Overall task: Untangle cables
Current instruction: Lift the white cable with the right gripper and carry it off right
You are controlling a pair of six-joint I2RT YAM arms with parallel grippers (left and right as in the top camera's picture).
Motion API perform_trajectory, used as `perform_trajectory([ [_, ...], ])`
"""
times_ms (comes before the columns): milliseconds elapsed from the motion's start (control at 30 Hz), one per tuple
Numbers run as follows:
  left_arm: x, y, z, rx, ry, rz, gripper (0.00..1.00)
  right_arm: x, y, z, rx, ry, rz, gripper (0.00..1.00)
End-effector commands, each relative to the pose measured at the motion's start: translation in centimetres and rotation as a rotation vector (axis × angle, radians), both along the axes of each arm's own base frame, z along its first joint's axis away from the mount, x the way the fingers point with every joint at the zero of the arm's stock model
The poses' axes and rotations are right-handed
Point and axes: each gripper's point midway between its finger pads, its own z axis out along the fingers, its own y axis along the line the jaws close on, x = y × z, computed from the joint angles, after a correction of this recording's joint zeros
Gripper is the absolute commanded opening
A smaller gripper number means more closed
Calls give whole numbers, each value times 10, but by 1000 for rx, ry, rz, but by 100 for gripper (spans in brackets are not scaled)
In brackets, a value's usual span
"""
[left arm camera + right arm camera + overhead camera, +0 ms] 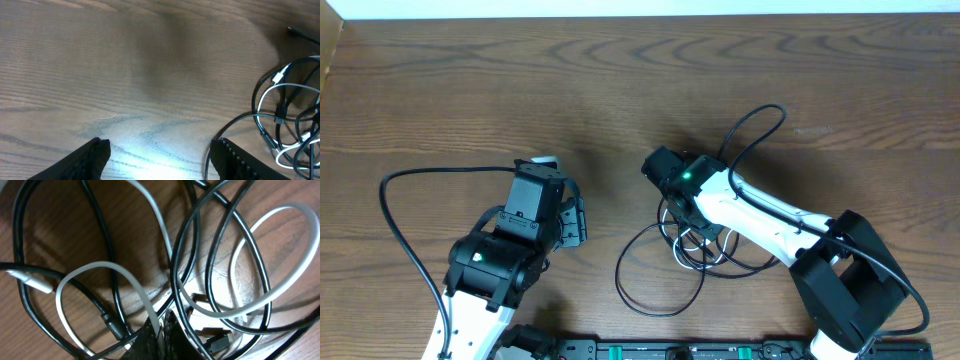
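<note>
Overhead: cables (692,250) all one knot, right of centre, none separated yet. Right gripper (161,336) jaws together inside it, grip unclear; left gripper (160,152) jaws apart, empty.

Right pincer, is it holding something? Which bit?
The right pincer seems shut on the white cable, mid-length, not at a plug. The left pincer holds nothing.

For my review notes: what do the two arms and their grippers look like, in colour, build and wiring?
The left arm and right arm each have white links and chunky black joint housings, with a thick black cord looping off each. A small green light glows near the right wrist. The left gripper is black, its fingers ribbed on the inner faces.
</note>
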Motion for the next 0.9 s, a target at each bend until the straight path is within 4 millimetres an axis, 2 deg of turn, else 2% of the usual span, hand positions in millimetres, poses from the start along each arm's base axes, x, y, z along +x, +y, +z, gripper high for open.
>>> perform_trajectory([
  [0,0,-1,3,-12,-4,2,70,7,-3,3,-33,-13,156,1],
  [100,0,-1,3,-12,-4,2,70,17,-6,27,-39,-46,274,1],
  [233,0,-1,3,-12,-4,2,70,38,-10,113,2,-206,415,1],
  [267,0,-1,3,-12,-4,2,70,45,-8,147,27,-283,470,1],
  [300,0,-1,3,-12,-4,2,70,51,-8,200,59,-402,522,1],
  [333,0,-1,3,-12,-4,2,70,51,-9,225,75,-459,535,1],
  [367,1,-1,3,-13,-6,2,70,53,-13,276,109,-586,550,1],
  [400,1,-1,3,-13,-6,2,70,52,-16,304,128,-661,551,2],
  [433,1,-1,3,-13,-5,2,70,49,-22,347,161,-775,543,1],
  [567,2,-2,1,-11,3,2,70,26,-41,453,271,-1090,509,2],
  [600,2,-2,1,-14,4,0,70,22,-42,466,285,-1129,515,1],
  [633,2,-4,0,-19,6,-3,71,13,-44,486,317,-1197,531,1],
  [700,3,-14,0,-68,15,-33,70,-6,-46,518,392,-1308,560,2],
  [767,4,-28,0,-128,23,-72,70,-17,-49,534,427,-1364,573,2],
  [867,5,-52,1,-214,37,-185,70,-22,-52,545,425,-1412,590,2],
])
